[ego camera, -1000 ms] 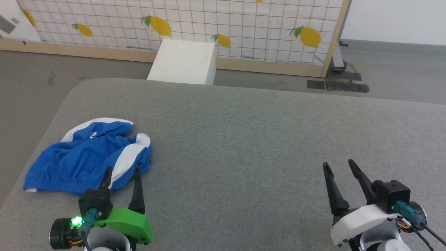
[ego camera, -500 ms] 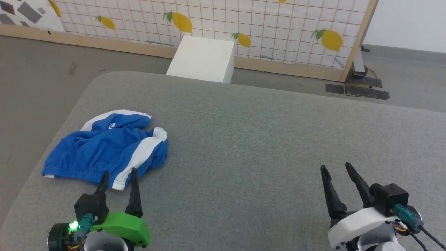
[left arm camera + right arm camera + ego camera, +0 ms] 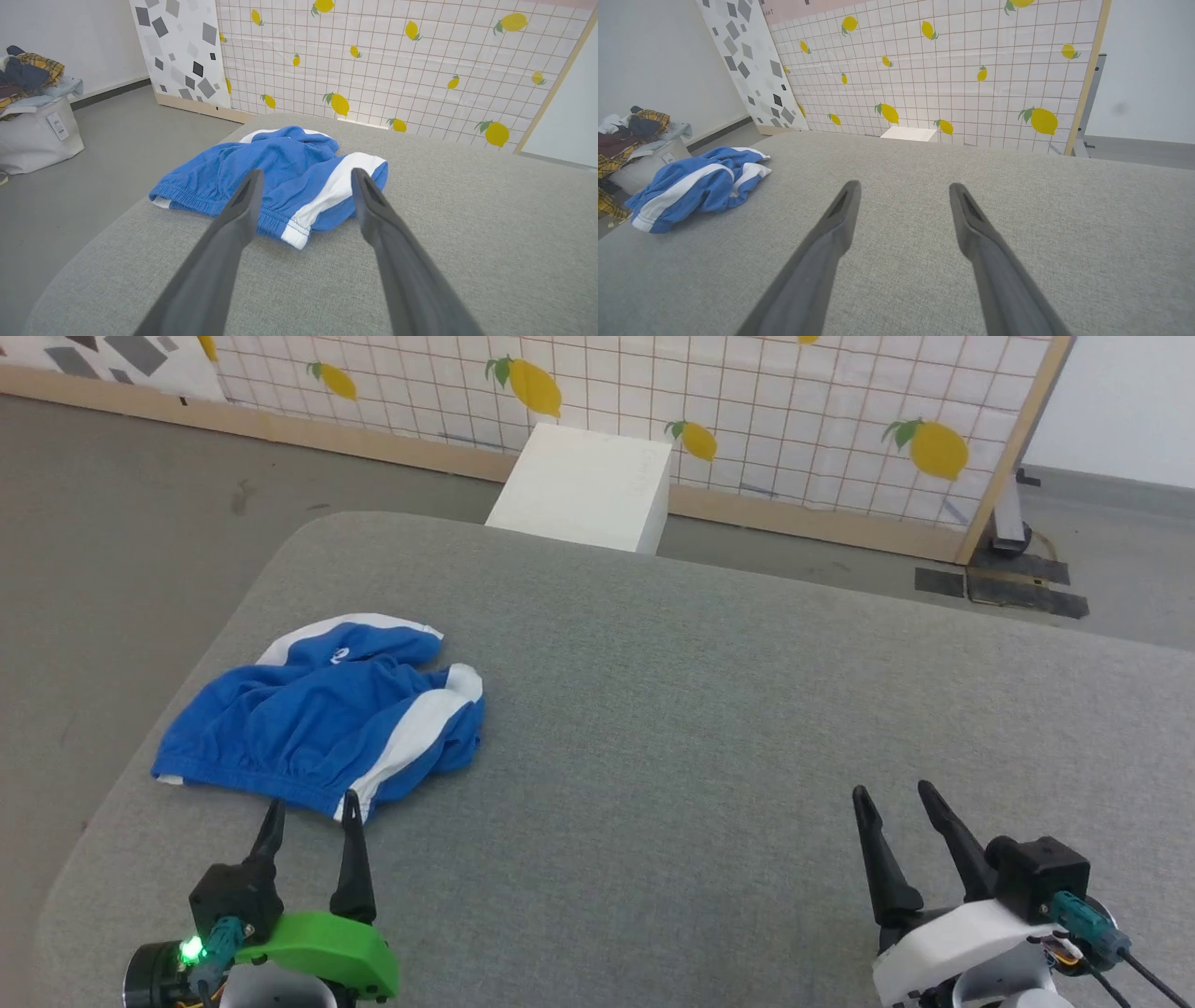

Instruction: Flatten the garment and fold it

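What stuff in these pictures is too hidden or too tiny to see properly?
- Head view: the white print on the garment is too small and tucked into a fold, so it can't be read.
- Left wrist view: the garment's own bunched folds hide how its legs lie.
- Left wrist view: the laundry bag is cut off by the left edge.
- Head view: the white box has its base hidden behind the table.

You have one blue garment [image 3: 317, 719], one grey surface [image 3: 700, 709], one white box [image 3: 583, 485], one left gripper [image 3: 312, 799] and one right gripper [image 3: 891, 788], each with two fingers [image 3: 355, 863].
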You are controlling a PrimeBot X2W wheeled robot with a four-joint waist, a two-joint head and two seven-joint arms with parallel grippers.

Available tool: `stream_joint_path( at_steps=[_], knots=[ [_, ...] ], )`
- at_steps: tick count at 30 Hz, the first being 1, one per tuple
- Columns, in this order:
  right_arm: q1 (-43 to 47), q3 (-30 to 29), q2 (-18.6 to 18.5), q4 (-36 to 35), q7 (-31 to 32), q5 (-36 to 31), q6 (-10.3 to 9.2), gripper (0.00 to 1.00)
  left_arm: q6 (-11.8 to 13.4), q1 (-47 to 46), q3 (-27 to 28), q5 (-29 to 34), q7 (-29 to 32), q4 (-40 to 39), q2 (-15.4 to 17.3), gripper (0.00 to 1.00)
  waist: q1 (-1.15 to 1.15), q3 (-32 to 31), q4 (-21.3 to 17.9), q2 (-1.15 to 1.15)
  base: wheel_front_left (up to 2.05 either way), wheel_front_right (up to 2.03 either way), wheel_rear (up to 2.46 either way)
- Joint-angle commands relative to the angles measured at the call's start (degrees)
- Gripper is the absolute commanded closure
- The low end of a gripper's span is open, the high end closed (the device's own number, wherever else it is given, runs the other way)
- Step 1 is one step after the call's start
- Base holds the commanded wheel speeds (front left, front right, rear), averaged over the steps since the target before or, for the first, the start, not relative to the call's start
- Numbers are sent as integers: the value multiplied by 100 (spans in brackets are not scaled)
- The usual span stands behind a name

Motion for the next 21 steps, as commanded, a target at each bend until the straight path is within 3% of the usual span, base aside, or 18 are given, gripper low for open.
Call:
stream_joint_path(
  at_steps=[1, 21],
  knots=[
    [69, 16, -5, 49, -66, 66, 24, 0, -18, 108, 17, -59, -69, 32, -12, 0, 0, -1, 49, 0, 0, 0, 0],
    [71, 33, -7, 310, -302, 314, 31, 0, -34, 173, 107, -146, -303, 163, -15, 0, 0, 19, 423, 0, 0, 0, 0]
  ],
)
